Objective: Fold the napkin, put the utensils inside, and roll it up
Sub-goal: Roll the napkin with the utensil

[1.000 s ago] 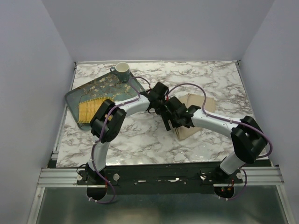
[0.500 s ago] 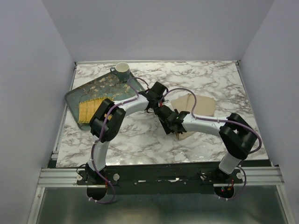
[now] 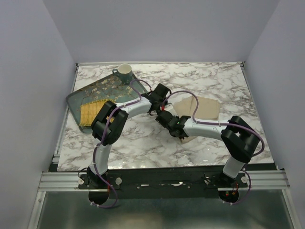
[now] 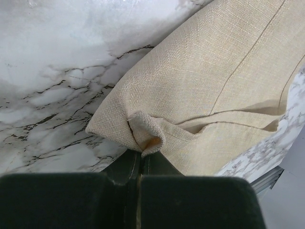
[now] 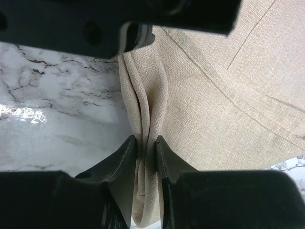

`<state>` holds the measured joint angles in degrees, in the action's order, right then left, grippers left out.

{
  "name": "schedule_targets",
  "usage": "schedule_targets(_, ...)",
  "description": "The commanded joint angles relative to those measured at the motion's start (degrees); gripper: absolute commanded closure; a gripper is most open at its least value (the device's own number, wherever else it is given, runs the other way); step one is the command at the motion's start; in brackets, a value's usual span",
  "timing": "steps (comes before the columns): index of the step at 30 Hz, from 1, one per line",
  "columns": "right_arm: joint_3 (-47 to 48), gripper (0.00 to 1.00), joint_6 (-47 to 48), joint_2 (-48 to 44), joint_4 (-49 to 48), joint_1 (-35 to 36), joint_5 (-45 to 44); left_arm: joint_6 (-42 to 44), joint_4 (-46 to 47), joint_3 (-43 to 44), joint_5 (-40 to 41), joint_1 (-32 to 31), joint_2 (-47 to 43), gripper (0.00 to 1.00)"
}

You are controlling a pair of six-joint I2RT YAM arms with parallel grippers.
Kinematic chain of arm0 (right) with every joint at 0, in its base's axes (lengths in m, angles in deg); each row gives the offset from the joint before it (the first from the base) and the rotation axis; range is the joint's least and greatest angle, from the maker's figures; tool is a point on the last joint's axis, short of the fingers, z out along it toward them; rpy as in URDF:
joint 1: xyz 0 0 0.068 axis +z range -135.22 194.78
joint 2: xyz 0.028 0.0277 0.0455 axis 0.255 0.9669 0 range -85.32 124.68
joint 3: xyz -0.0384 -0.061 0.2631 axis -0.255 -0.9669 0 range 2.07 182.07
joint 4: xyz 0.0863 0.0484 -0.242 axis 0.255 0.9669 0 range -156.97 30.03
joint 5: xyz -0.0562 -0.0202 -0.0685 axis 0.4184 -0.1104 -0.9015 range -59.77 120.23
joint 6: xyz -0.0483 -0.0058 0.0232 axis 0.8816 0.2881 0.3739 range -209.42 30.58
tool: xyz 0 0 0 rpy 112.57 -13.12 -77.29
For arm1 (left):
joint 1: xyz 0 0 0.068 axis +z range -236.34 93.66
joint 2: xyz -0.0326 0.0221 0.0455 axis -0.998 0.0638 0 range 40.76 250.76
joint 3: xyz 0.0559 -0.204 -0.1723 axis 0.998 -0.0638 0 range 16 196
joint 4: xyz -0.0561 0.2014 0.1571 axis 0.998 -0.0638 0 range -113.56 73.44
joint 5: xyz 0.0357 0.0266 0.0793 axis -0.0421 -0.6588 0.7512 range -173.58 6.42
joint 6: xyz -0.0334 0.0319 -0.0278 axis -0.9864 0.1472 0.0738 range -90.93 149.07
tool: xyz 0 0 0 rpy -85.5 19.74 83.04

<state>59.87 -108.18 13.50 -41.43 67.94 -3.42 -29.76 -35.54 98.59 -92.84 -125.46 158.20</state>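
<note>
The beige napkin (image 3: pixel 202 109) lies right of centre on the marble table, its left edge gathered up. My left gripper (image 3: pixel 167 101) is shut on a left corner of the napkin (image 4: pixel 205 76), and the cloth puckers at the closed jaws of the left gripper (image 4: pixel 139 155). Just nearer, my right gripper (image 3: pixel 165 118) pinches the same edge. In the right wrist view the right gripper (image 5: pixel 147 140) has a bunched fold of the napkin (image 5: pixel 224 105) pressed between both jaws. The utensils are out of view.
A dark teal floral tray (image 3: pixel 81 98) sits at the back left with a yellow woven mat (image 3: pixel 93 110) on it. A teal cup (image 3: pixel 125 71) stands at the tray's far corner. Walls enclose the table on three sides.
My right gripper's jaws have closed from wide open onto the bunched cloth. The left gripper has kept its grip.
</note>
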Motion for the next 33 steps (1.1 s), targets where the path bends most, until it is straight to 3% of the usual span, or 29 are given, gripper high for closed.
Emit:
schedule_targets(1, 1.3, 0.71, -1.3, 2.0, -0.8, 0.7, -3.7, -0.7, 1.1, -0.8, -1.8, -0.3, 0.4, 1.0)
schedule_targets(5, 1.2, 0.73, -1.5, 2.8, -1.4, 0.7, -4.6, -0.9, 1.5, -1.2, -2.3, -0.2, 0.2, 1.0)
schedule_targets(9, 0.7, 0.99, -0.8, 2.2, -2.7, 0.4, -1.9, 0.3, 1.8, -1.4, -2.3, -0.1, -0.1, 1.0)
schedule_targets(15, -1.7, 0.99, 2.4, -3.6, -7.2, -4.8, 15.9, 5.4, 1.7, -0.8, -0.6, 0.1, -0.7, 1.0)
schedule_targets(18, -3.8, 0.99, 3.1, -5.4, -9.5, -10.3, 27.5, 7.5, 1.1, 0.0, 0.7, 0.1, -1.1, 0.94)
schedule_targets(26, -5.3, 0.99, 3.6, -4.1, -12.8, -23.0, 52.9, 10.6, -1.1, 3.5, 2.3, 0.1, -0.6, 0.83)
schedule_targets(33, -8.8, 0.99, 2.7, -2.3, -18.2, -31.1, 68.2, 14.4, -5.4, 10.1, 4.0, 0.1, 1.9, 0.76)
